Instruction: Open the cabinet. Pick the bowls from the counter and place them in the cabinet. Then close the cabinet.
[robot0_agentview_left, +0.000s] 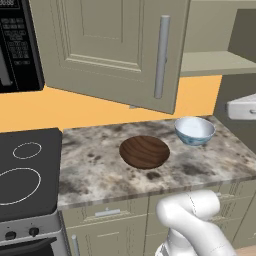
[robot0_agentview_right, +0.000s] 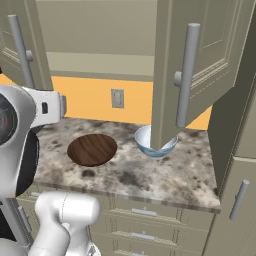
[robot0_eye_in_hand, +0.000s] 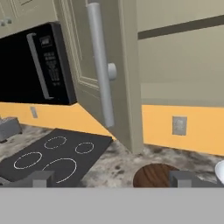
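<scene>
Nearest the camera on the hand, the gripper (robot0_eye_in_hand: 111, 178) has its jaws spread wide with nothing between them, and it looks out over the surface (robot0_agentview_left: 100, 167) toward the open cabinet.

On that speckled surface the wooden bowl (robot0_agentview_left: 144, 151) sits upright near the middle, and the white and blue bowl (robot0_agentview_left: 194, 130) stands near it on the side away from the stove (robot0_agentview_left: 25, 172), closer to the back wall. The two are apart, not touching. From the right base view the blue bowl (robot0_agentview_right: 154, 144) is partly hidden behind the lower corner of the swung-out right door (robot0_agentview_right: 197, 70).

Farther back, both cabinet doors stand open: the left door (robot0_agentview_left: 112, 50) hangs out over the back of the surface, and a bare shelf (robot0_agentview_left: 215, 62) shows inside. The microwave (robot0_agentview_left: 17, 45) hangs beside the cabinet, above the stove.

By this layout the opening step looks done and the first pick is in hand, with neither bowl lifted yet. The next move calls for lowering the spread jaws onto a bowl rim; the wooden bowl (robot0_eye_in_hand: 155, 175) lies just ahead of the hand. The lift must then clear the doors' lower edges to reach the shelf.
</scene>
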